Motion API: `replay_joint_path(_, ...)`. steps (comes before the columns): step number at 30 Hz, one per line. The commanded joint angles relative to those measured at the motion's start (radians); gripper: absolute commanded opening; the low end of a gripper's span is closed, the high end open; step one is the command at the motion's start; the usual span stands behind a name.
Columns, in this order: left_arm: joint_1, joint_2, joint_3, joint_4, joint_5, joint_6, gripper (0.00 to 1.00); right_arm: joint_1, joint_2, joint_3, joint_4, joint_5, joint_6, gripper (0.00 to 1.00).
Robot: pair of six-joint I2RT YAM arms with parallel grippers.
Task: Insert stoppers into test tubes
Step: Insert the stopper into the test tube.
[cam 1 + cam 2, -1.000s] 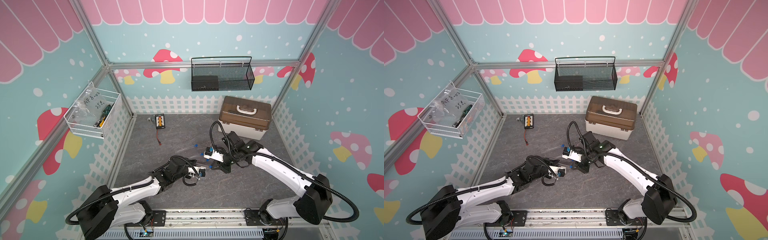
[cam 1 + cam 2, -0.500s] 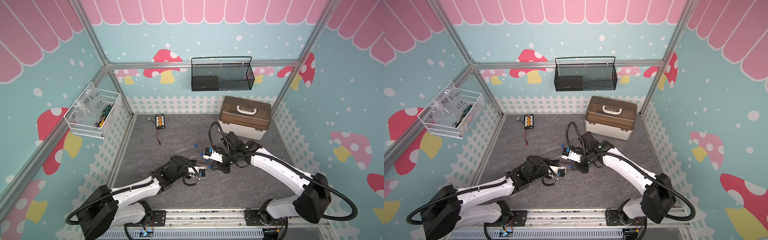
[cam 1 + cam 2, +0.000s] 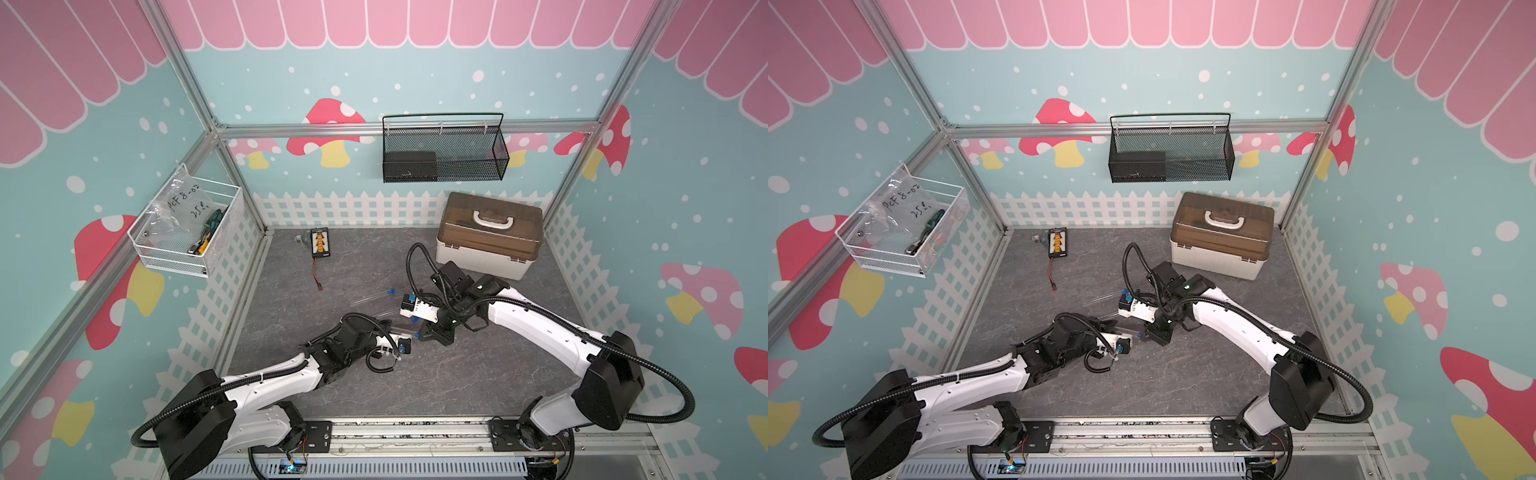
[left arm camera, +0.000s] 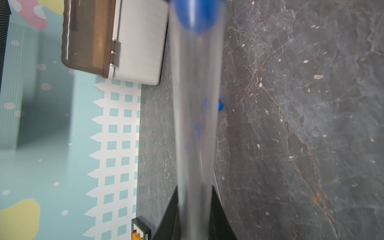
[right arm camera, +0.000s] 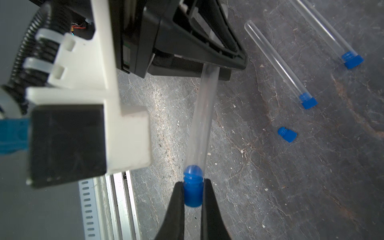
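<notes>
My left gripper [image 4: 195,193] is shut on a clear test tube [image 4: 196,124], which points toward the right arm. My right gripper [image 5: 193,185] is shut on a blue stopper [image 5: 193,195], and the stopper's rounded tip sits in the mouth of that tube [image 5: 202,124]. In both top views the two grippers meet at mid-mat around the held tube [image 3: 405,330] [image 3: 1125,330]. Two more tubes lie on the mat with stoppers in them [image 5: 278,64] [image 5: 324,29]. A loose stopper [image 5: 287,134] lies beside them.
A brown-lidded toolbox [image 3: 490,235] stands at the back right of the grey mat. A small charger board [image 3: 320,243] with a red wire lies at the back left. A black mesh basket [image 3: 444,153] and a white wire basket [image 3: 187,232] hang on the walls.
</notes>
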Motion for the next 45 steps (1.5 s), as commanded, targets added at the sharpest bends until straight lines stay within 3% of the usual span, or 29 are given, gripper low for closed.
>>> replay_joint_path(1, -0.06, -0.019, -0.009, 0.064, -0.005, 0.097, 0.0, 0.003, 0.031, 0.057, 0.024, 0.049, 0.049, 0.01)
replay_joint_path(8, -0.102, -0.065, -0.069, 0.149, 0.011, 0.157, 0.0, 0.013, 0.059, 0.136, 0.046, 0.058, 0.104, 0.0)
replay_joint_path(12, -0.132, -0.087, -0.12, 0.219, 0.03, 0.252, 0.0, 0.015, 0.073, 0.177, 0.085, 0.035, 0.145, 0.0)
replay_joint_path(17, -0.151, -0.125, -0.113, 0.187, 0.062, 0.301, 0.0, 0.019, 0.099, 0.237, 0.129, -0.011, 0.198, 0.0)
replay_joint_path(28, -0.152, -0.165, -0.084, 0.058, 0.342, 0.257, 0.0, 0.029, 0.103, 0.253, 0.267, 0.036, 0.257, 0.0)
replay_joint_path(45, -0.162, -0.133, -0.079, 0.079, 0.351, 0.185, 0.0, 0.044, 0.084, 0.216, 0.499, -0.123, 0.333, 0.05)
